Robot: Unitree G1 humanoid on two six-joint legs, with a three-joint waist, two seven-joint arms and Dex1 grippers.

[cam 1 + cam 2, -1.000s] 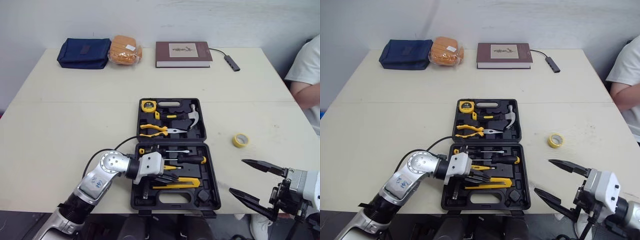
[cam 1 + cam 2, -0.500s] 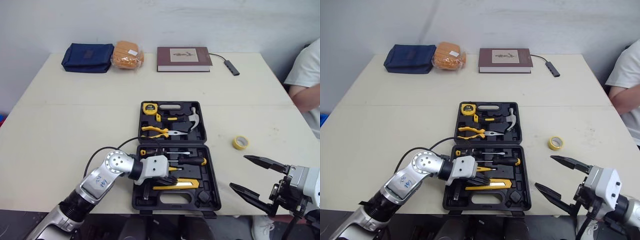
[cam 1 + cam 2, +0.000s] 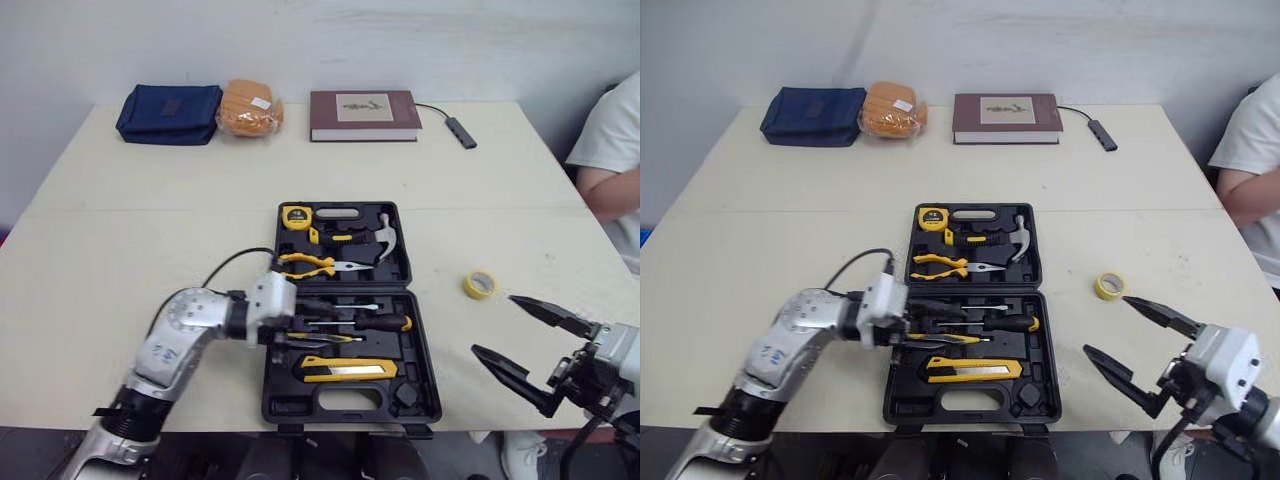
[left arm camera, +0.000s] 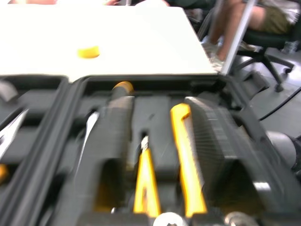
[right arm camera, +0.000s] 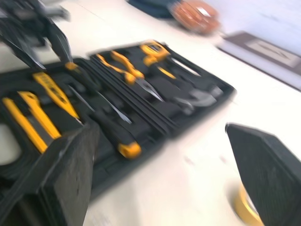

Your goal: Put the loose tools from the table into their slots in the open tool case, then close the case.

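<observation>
One loose yellow tape roll [image 3: 481, 284] lay flat on the table [image 3: 150, 220] right of the open tool case [image 3: 420, 345], just ahead of the right gripper [image 3: 491, 323], fingers spread wide and empty, clearly the nearer arm, with the left gripper [image 3: 292, 328] over the case's lower half.

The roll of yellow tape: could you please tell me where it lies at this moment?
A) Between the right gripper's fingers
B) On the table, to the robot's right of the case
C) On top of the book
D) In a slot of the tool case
B: the roll of yellow tape lies on the bare table, apart from the open tool case and beyond the open right gripper.
</observation>
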